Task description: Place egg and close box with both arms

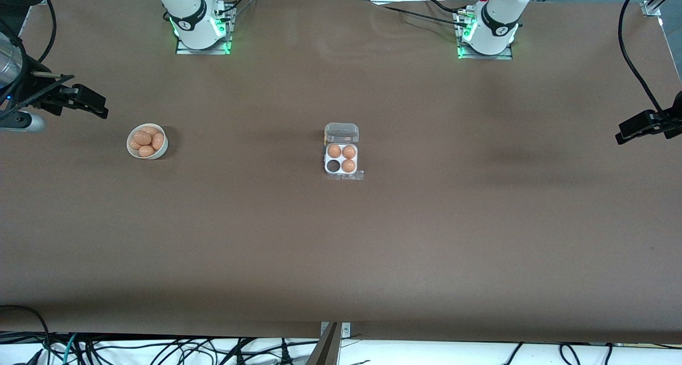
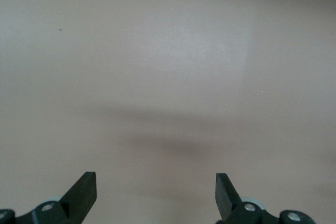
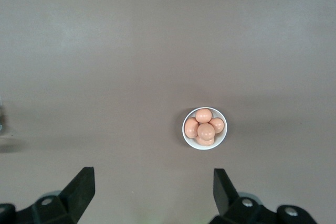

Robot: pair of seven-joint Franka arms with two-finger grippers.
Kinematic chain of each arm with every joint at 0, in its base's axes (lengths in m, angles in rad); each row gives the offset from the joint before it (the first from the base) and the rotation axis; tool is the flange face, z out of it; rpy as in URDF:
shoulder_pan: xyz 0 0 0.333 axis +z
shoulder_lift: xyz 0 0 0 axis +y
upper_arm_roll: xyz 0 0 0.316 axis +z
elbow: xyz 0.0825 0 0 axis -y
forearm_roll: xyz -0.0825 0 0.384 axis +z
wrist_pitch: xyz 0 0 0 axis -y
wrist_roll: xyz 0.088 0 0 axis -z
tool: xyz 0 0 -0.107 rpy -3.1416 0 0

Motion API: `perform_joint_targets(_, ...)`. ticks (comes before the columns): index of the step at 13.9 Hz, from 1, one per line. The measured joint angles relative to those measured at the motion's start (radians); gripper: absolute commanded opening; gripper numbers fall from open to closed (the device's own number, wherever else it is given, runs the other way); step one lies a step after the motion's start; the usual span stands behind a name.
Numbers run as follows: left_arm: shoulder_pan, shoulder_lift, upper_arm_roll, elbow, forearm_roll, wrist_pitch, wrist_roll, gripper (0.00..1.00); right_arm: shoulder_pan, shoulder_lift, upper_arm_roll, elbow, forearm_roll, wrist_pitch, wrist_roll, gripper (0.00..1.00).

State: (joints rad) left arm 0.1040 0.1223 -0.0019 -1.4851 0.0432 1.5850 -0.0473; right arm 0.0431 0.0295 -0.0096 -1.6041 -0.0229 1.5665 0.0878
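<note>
The box (image 1: 342, 159) lies at the table's middle with its clear lid (image 1: 341, 132) open and laid back toward the robots. Three eggs (image 1: 348, 152) fill three cells; the cell (image 1: 333, 165) nearer the front camera, toward the right arm's end, is empty. A white bowl (image 1: 129, 146) toward the right arm's end holds several eggs (image 1: 143, 138). It also shows in the right wrist view (image 3: 186, 136), with its eggs (image 3: 205, 129). My right gripper (image 3: 152, 179) is open and empty high over the table near the bowl. My left gripper (image 2: 156, 182) is open and empty over bare table.
Both arm bases (image 1: 197, 18) (image 1: 493, 24) stand at the table's robot edge; the grippers are in the front view. My black grippers reach in at both table ends (image 1: 69, 99) (image 1: 647, 124). Cables lie along the front edge (image 1: 160, 351).
</note>
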Motion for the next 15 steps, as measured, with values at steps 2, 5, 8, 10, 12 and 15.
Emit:
perform_joint_targets(2,0.0,0.0,0.0,0.0,0.0,0.0,0.0,1.0,0.0,-0.001,-0.001,-0.006,0.0,-0.003,0.0,1.0)
perform_joint_targets(5,-0.001,0.0,0.0,0.0,0.0,-0.001,0.0,1.0,0.0,-0.001,0.0,-0.011,0.0,-0.003,0.0,1.0)
perform_joint_targets(8,-0.001,0.0,0.0,0.0,0.0,-0.001,0.0,1.0,0.0,-0.001,0.0,-0.011,0.0,-0.003,0.0,1.0)
perform_joint_targets(10,-0.001,0.0,0.0,0.0,0.0,-0.001,0.0,1.0,0.0,-0.001,0.0,-0.011,0.0,-0.003,0.0,1.0)
perform_joint_targets(12,-0.001,0.0,0.0,0.0,0.0,-0.001,0.0,1.0,0.0,-0.001,0.001,-0.011,0.0,-0.003,0.0,1.0)
perform_joint_targets(15,-0.001,0.0,0.0,0.0,0.0,-0.001,0.0,1.0,0.001,-0.001,0.002,-0.011,0.0,-0.003,0.0,1.0)
